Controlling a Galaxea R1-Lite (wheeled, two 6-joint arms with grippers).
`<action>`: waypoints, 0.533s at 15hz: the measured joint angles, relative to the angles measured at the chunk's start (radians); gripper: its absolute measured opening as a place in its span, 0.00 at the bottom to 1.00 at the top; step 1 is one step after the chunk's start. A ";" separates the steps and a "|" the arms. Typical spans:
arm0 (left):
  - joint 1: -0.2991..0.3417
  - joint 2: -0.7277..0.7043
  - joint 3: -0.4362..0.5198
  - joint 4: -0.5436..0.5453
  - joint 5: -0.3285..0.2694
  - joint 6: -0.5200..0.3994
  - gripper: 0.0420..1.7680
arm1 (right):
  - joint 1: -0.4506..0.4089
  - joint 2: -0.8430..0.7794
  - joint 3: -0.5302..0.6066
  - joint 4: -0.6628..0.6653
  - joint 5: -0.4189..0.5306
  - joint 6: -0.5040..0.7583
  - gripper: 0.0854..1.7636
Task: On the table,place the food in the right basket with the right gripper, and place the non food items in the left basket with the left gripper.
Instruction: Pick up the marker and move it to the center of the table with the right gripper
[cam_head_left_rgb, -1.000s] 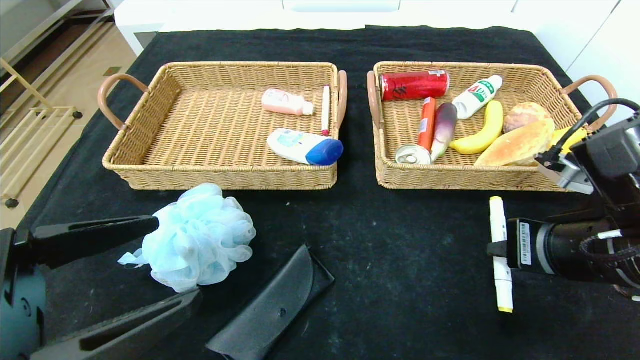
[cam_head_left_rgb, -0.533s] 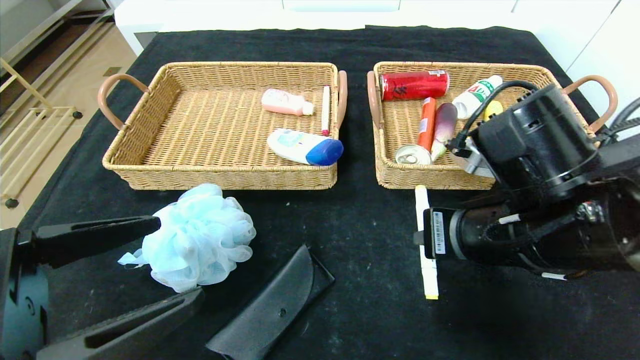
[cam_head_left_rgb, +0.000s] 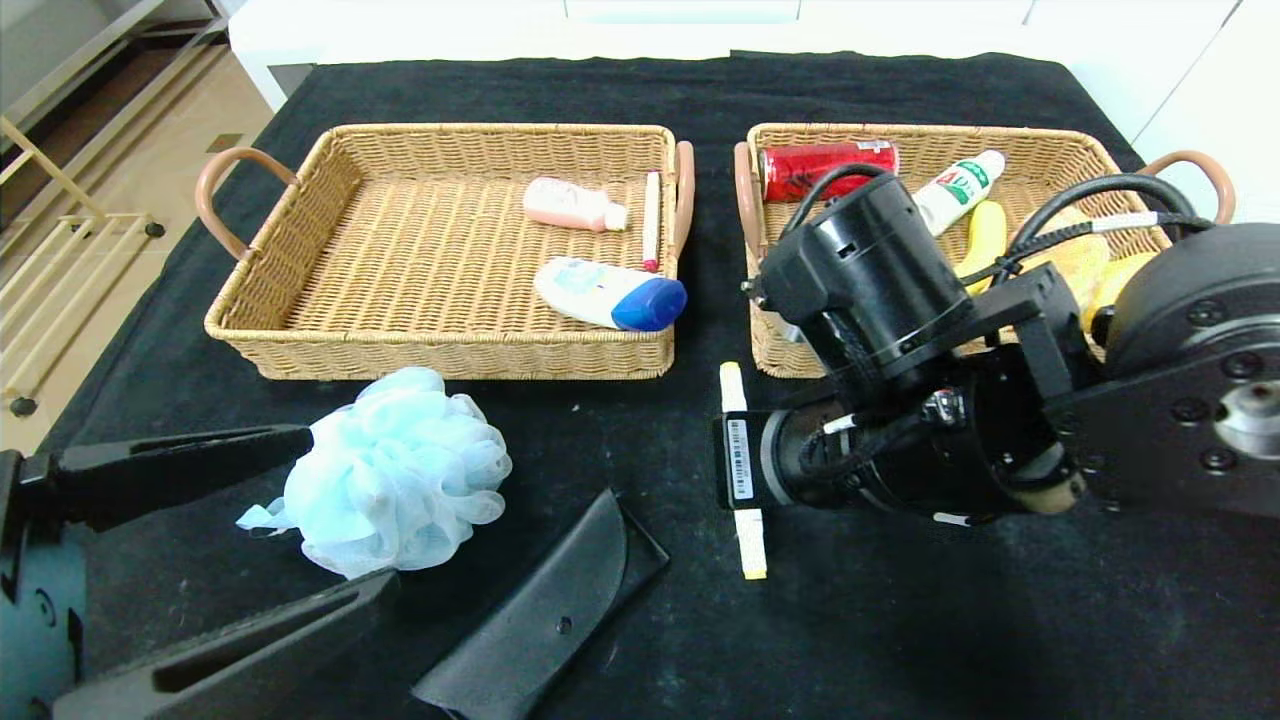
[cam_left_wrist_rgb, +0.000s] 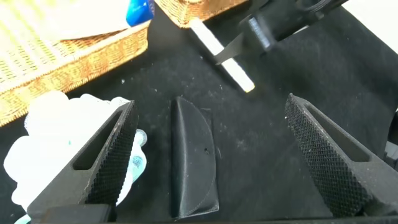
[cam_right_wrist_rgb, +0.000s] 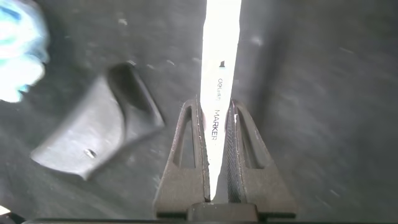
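In front of the gap between the two tan wicker baskets, the right black two-finger claw (cam_head_left_rgb: 728, 462) is pinched on a white marker with a yellow tip (cam_head_left_rgb: 741, 470), held clear above the black cloth bench (cam_head_left_rgb: 900, 620) with its yellow end pointing away from the baskets. The left basket (cam_head_left_rgb: 300, 290), a shallow tan wicker tray with brown loop handles, holds a white bottle with a blue cap (cam_head_left_rgb: 610, 293), a pink bottle (cam_head_left_rgb: 573, 204) and a thin white pen (cam_head_left_rgb: 651, 220). The right basket (cam_head_left_rgb: 760, 350) of the same make holds a red can (cam_head_left_rgb: 800, 165), a white bottle with green print (cam_head_left_rgb: 955, 188) and a yellow banana (cam_head_left_rgb: 982, 240); the arm hides the rest. Just before the left basket lies a pale blue mesh bath pouf (cam_head_left_rgb: 395, 470), and beside it, farther from that basket, a black glasses case (cam_head_left_rgb: 545, 615). The left black claw (cam_left_wrist_rgb: 214, 152) hangs spread wide over the case, one finger above the pouf.
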 joint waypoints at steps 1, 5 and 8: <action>0.000 -0.002 -0.001 0.000 0.000 0.000 0.97 | 0.005 0.024 -0.031 0.000 -0.001 -0.002 0.11; 0.001 -0.011 -0.004 0.000 0.001 0.010 0.97 | 0.011 0.099 -0.090 -0.001 -0.003 -0.002 0.11; 0.000 -0.013 -0.004 0.000 0.000 0.010 0.97 | 0.010 0.125 -0.100 -0.003 -0.004 0.001 0.11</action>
